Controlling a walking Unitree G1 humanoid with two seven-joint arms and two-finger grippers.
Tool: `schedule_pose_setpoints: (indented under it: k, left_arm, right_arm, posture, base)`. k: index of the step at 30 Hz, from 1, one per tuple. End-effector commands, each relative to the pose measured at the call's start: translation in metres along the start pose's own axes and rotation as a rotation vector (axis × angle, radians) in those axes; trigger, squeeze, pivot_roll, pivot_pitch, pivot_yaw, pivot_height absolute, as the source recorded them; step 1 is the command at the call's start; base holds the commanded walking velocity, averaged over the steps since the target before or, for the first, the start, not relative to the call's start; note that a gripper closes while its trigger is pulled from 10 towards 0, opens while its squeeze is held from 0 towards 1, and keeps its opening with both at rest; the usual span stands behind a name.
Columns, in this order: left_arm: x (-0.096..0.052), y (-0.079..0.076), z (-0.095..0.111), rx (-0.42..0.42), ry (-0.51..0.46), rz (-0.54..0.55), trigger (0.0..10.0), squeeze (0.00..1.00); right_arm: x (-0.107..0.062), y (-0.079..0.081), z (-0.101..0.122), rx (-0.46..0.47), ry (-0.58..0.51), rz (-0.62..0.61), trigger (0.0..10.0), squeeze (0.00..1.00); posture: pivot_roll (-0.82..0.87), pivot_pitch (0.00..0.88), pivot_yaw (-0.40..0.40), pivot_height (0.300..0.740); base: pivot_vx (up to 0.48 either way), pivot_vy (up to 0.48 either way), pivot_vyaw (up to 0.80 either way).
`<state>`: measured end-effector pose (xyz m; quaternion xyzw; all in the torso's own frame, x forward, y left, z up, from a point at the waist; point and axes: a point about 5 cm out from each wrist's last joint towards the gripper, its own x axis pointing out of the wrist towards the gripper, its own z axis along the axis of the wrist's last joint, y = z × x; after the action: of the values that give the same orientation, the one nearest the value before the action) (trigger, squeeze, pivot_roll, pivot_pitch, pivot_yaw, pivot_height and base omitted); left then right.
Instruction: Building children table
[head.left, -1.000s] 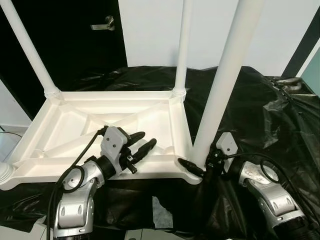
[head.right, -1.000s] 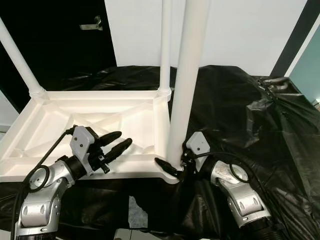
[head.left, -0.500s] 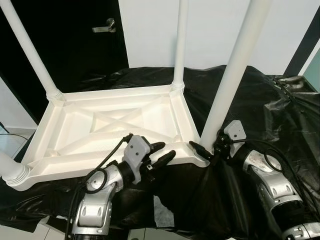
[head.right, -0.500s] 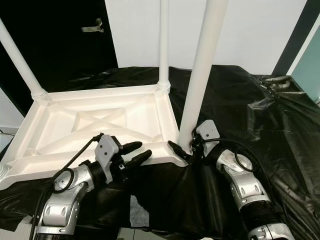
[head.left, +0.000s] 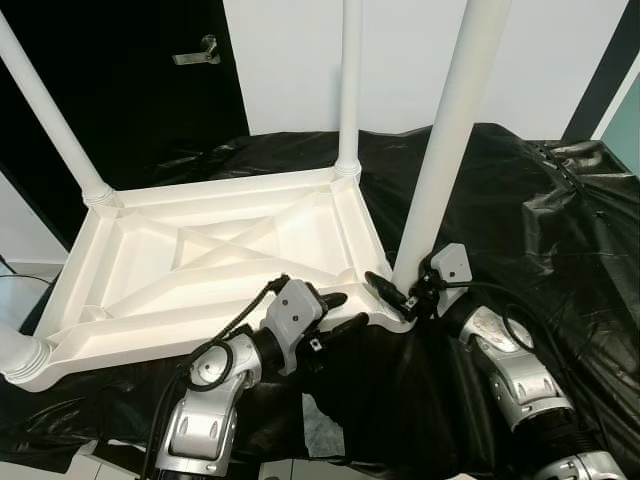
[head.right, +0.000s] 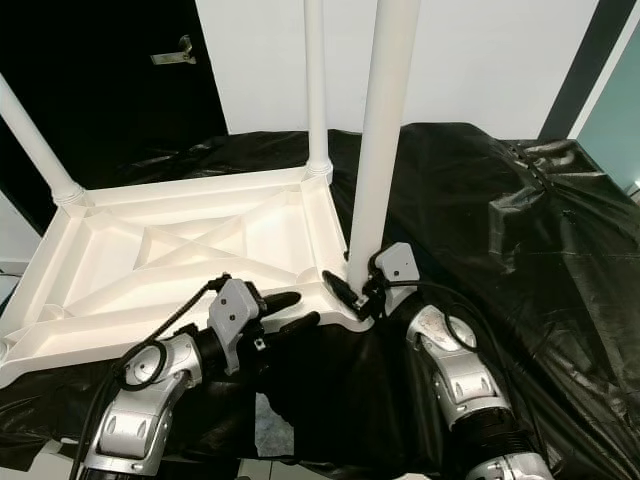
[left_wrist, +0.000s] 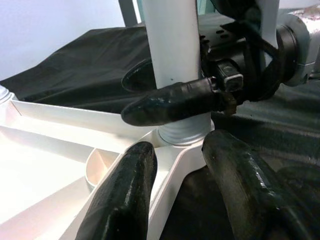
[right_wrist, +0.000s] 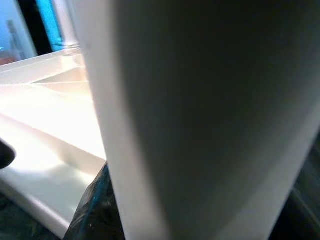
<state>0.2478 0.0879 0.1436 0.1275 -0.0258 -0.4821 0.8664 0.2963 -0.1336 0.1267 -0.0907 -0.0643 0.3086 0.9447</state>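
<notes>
No readable text, label, brand, number or sign appears anywhere in front of me. The white tabletop (head.left: 210, 250) lying upside down carries no printing or moulded lettering that I can make out, and the white leg (head.left: 440, 170) standing at its near corner is plain too. The black sheet (head.left: 520, 220) under the tabletop is unmarked, and the dark door (head.left: 130, 90) behind the tabletop has no sign on it.

The upright legs (head.left: 450, 140) block the corners of the upturned table top (head.left: 215, 255); between them, its ribbed middle lies open from above.
</notes>
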Motion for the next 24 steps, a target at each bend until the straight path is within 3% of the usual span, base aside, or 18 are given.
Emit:
schedule_pose_setpoints:
  k: [1, 4, 5, 6, 7, 8, 9, 10, 15, 24]
  left_arm:
    - [0.001, 0.008, -0.003, 0.006, 0.018, 0.168, 10.0, 0.00]
    - [0.000, 0.008, -0.005, -0.007, 0.024, 0.175, 10.0, 0.00]
    - [0.000, 0.008, -0.006, -0.016, 0.022, 0.181, 10.0, 0.00]
    - [0.000, 0.008, -0.006, -0.020, 0.020, 0.184, 10.0, 0.00]
    - [0.000, 0.008, -0.006, -0.020, 0.020, 0.184, 10.0, 0.00]
    - [0.000, 0.007, -0.007, -0.009, 0.025, 0.187, 10.0, 0.00]
    - [0.000, 0.007, -0.007, -0.009, 0.025, 0.187, 10.0, 0.00]
    - [0.000, 0.004, -0.009, -0.010, 0.025, 0.182, 10.0, 0.00]
    - [0.001, 0.001, -0.010, -0.008, 0.020, 0.182, 10.0, 0.00]
    - [0.002, 0.000, -0.012, 0.020, 0.021, 0.175, 10.0, 0.00]
  right_arm:
    - [0.001, 0.003, -0.003, -0.022, 0.033, -0.005, 0.0, 0.00]
    - [-0.002, 0.007, -0.006, -0.026, 0.072, -0.105, 0.0, 0.00]
    - [-0.003, 0.011, -0.007, -0.019, 0.079, -0.161, 0.7, 0.00]
    - [-0.002, 0.017, -0.006, -0.006, 0.078, -0.202, 0.0, 0.00]
    - [-0.002, 0.017, -0.006, -0.006, 0.078, -0.202, 0.0, 0.00]
    - [-0.001, 0.022, -0.006, 0.002, 0.079, -0.258, 4.4, 0.00]
    - [-0.001, 0.022, -0.006, 0.002, 0.079, -0.258, 4.4, 0.00]
    - [0.003, 0.029, -0.006, 0.039, 0.084, -0.388, 10.0, 0.00]
    - [0.006, 0.035, -0.006, 0.082, 0.089, -0.469, 10.0, 0.00]
    - [0.006, 0.046, 0.002, 0.100, 0.044, -0.458, 10.0, 0.00]
  posture:
    - [0.04, 0.000, 0.038, 0.740]
    - [0.05, 0.000, 0.032, 0.740]
    - [0.04, 0.000, 0.028, 0.740]
    - [0.04, 0.000, 0.028, 0.740]
    - [0.04, 0.000, 0.028, 0.740]
    - [0.04, 0.000, 0.027, 0.740]
    - [0.04, 0.000, 0.027, 0.740]
    - [0.04, 0.000, 0.029, 0.740]
    - [0.04, 0.000, 0.030, 0.740]
    - [0.04, 0.000, 0.032, 0.740]
  base:
    - [0.000, 0.000, 0.00]
    - [0.000, 0.000, 0.00]
    - [0.000, 0.000, 0.00]
    - [0.000, 0.000, 0.00]
    - [0.000, 0.000, 0.00]
    - [0.000, 0.000, 0.00]
    - [0.000, 0.000, 0.00]
    - [0.000, 0.000, 0.00]
    - [0.000, 0.000, 0.00]
    - [0.000, 0.000, 0.00]
